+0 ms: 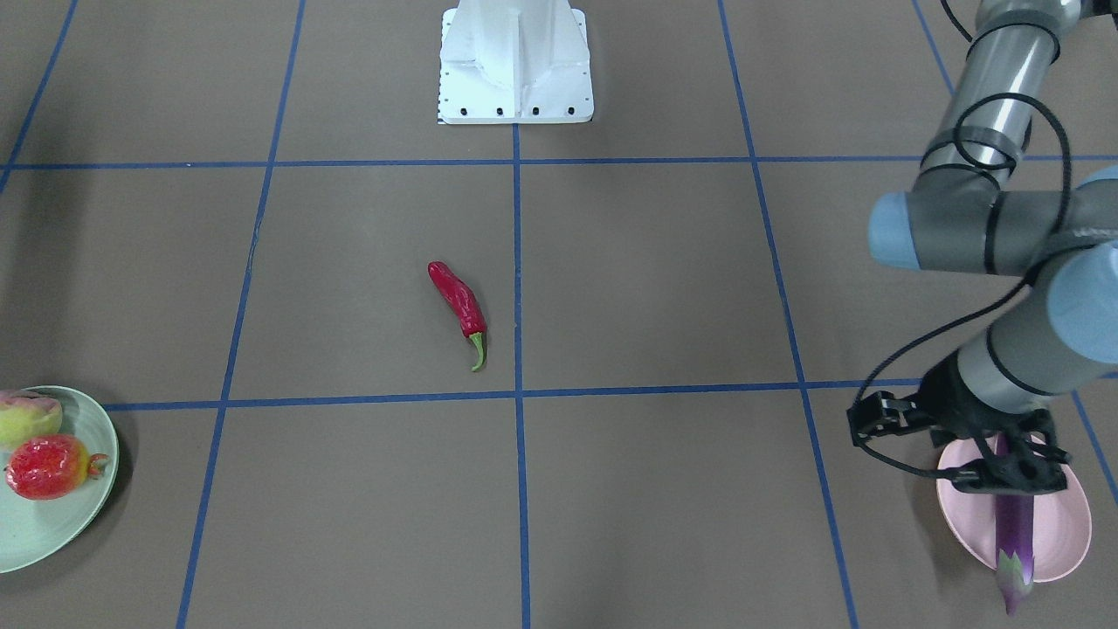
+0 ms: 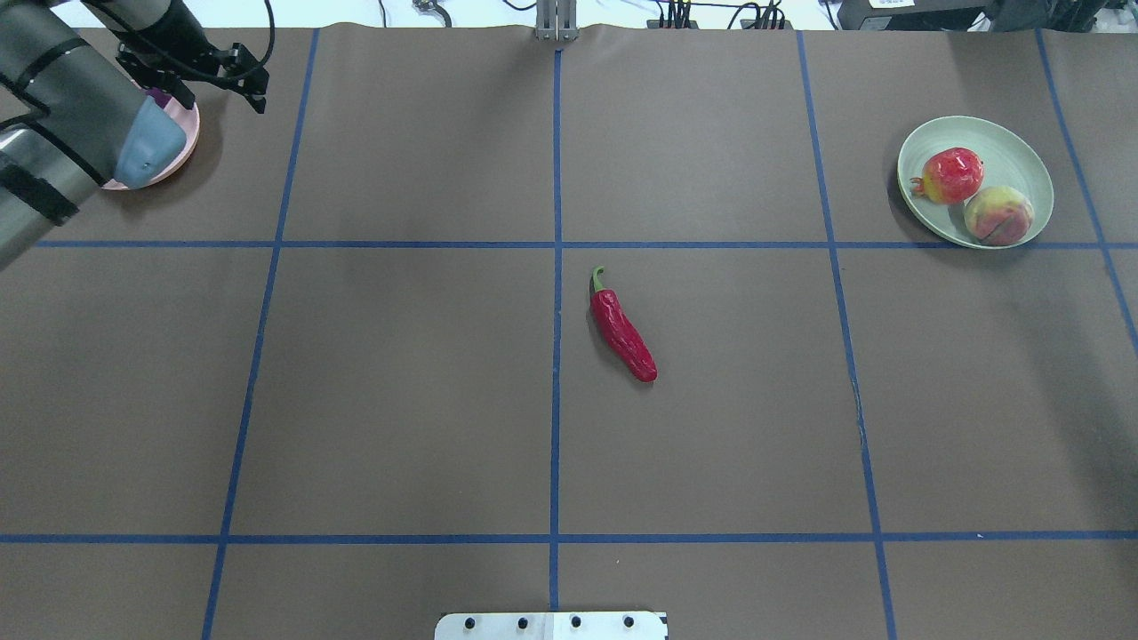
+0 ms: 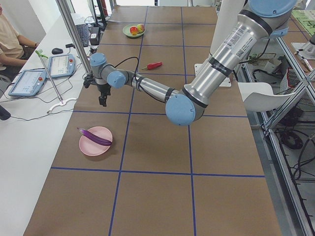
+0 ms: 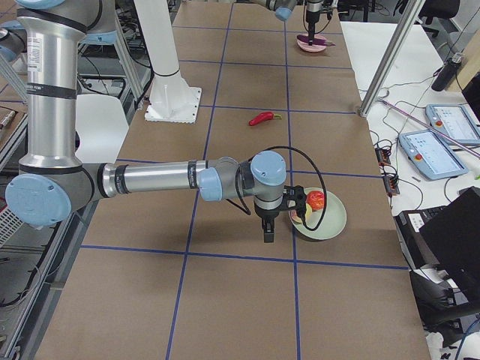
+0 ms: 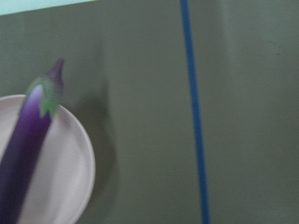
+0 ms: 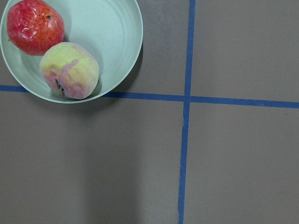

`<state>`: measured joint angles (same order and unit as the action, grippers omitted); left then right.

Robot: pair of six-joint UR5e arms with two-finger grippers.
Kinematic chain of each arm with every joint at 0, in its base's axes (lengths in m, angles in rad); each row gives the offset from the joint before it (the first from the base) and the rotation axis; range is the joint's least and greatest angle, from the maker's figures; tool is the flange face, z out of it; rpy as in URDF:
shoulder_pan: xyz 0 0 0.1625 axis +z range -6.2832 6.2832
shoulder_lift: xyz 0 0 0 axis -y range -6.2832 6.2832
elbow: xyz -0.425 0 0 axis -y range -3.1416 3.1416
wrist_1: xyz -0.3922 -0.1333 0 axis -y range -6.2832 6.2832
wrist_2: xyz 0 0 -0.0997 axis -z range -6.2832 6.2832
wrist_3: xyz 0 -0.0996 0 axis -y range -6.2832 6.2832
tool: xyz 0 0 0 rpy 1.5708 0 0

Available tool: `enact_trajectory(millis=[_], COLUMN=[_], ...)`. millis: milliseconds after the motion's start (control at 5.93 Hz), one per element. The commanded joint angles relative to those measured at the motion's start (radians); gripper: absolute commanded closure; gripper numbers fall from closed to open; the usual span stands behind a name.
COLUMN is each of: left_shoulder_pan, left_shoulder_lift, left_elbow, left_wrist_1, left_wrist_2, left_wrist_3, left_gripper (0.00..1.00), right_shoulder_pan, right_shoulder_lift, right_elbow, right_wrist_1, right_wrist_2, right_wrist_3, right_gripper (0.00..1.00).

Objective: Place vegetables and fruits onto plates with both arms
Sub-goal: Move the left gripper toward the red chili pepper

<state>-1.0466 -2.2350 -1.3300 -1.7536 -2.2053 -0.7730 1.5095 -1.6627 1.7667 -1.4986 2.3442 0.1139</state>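
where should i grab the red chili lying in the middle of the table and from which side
Grip the chili across the thick middle of its red body, straight down from above, jaws across its narrow width. It lies flat and diagonal on the table; the thin curved stem would likely slip.

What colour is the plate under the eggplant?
Pale pink plate; exterior left view shows it best.

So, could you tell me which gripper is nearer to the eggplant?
Left. The left gripper hangs beside the eggplant on the pink plate; the right gripper is far off, beside the green plate.
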Motion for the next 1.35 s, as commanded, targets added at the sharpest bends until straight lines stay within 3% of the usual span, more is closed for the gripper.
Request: enact_trajectory(millis=[0,169,337,674,843,1180], left_shoulder_pan=[0.208,0.352,0.435,0.537,0.548,0.569], left_shoulder_lift=[-0.091,-0.166,-0.239,-0.435,-0.475,-0.474], left_elbow=[-0.090,-0.075,-0.023,0.197,0.266,0.296], left_wrist_1=[0.009,0.012,0.013,0.013,0.013,0.011], left_wrist_2=[0.050,0.206,0.251,0.330,0.331,0.332], left_wrist_3=[-0.446,-0.612,-0.711,-0.798,-0.795,-0.776], left_gripper=[0.00,0.00,0.00,0.01,0.12,0.25], right_shoulder_pan=[0.000,0.000,0.000,0.000,0.000,0.000], right_shoulder_lift=[-0.002,0.000,-0.002,-0.003,-0.003,-0.003], right_elbow=[0.002,0.000,0.000,-0.001,-0.001,-0.001], right_wrist_1=[0.000,0.000,0.000,0.000,0.000,0.000], right_wrist_2=[-0.005,-0.005,-0.005,-0.005,-0.005,-0.005], right_wrist_3=[0.000,0.000,0.000,0.000,0.000,0.000], right_gripper=[0.00,0.00,0.00,0.00,0.00,0.00])
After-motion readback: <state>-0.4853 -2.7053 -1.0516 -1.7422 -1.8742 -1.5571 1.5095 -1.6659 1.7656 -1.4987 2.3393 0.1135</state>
